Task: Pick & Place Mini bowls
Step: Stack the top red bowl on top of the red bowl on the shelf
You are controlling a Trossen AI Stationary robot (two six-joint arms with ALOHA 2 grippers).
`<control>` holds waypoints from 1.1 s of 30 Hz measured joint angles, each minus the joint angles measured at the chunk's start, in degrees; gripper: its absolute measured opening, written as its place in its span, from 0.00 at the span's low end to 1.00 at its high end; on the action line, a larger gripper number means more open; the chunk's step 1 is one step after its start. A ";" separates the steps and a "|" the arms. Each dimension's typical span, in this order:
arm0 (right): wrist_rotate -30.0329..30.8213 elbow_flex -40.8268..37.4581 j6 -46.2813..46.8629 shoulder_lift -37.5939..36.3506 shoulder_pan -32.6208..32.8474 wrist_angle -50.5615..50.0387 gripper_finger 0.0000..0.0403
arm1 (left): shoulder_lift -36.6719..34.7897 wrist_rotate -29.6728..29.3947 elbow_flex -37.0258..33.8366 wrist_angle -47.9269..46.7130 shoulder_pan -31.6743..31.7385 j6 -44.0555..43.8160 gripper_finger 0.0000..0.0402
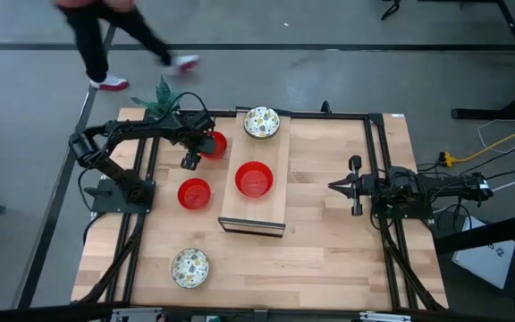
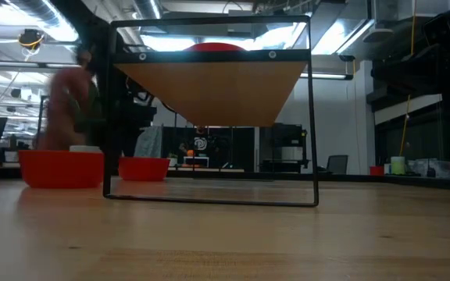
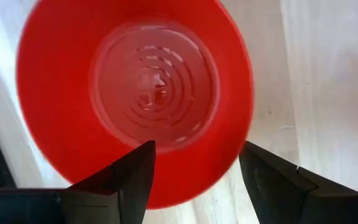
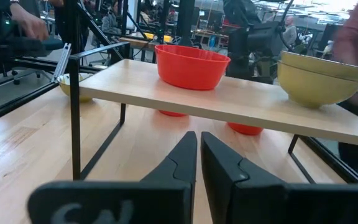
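Observation:
My left gripper is open and points down over a red mini bowl on the table near the far-left corner. One finger is over the bowl's inside and the other is outside its rim. A second red bowl sits on the table. A third red bowl stands on a raised wooden shelf. Speckled cream bowls, which look stacked, sit at the shelf's far end. Another speckled bowl lies near the front left. My right gripper is shut and waits right of the shelf.
The shelf stands on a thin black metal frame with open room beneath it. A small potted plant stands at the far-left corner, beside the left arm. A person walks on the floor beyond the far edge. Bare wood lies between the shelf and the right arm.

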 joint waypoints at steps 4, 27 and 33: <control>-0.01 0.00 -0.01 0.00 0.01 0.01 0.06 | 0.06 0.01 -0.44 1.11 -0.02 0.33 0.56; -0.02 0.00 0.00 -0.02 0.02 0.00 0.06 | 4.04 -3.62 -0.51 1.15 0.00 0.42 0.39; -0.01 0.00 0.00 0.00 0.00 0.02 0.06 | 4.04 -4.60 -0.51 1.14 -0.02 0.13 0.30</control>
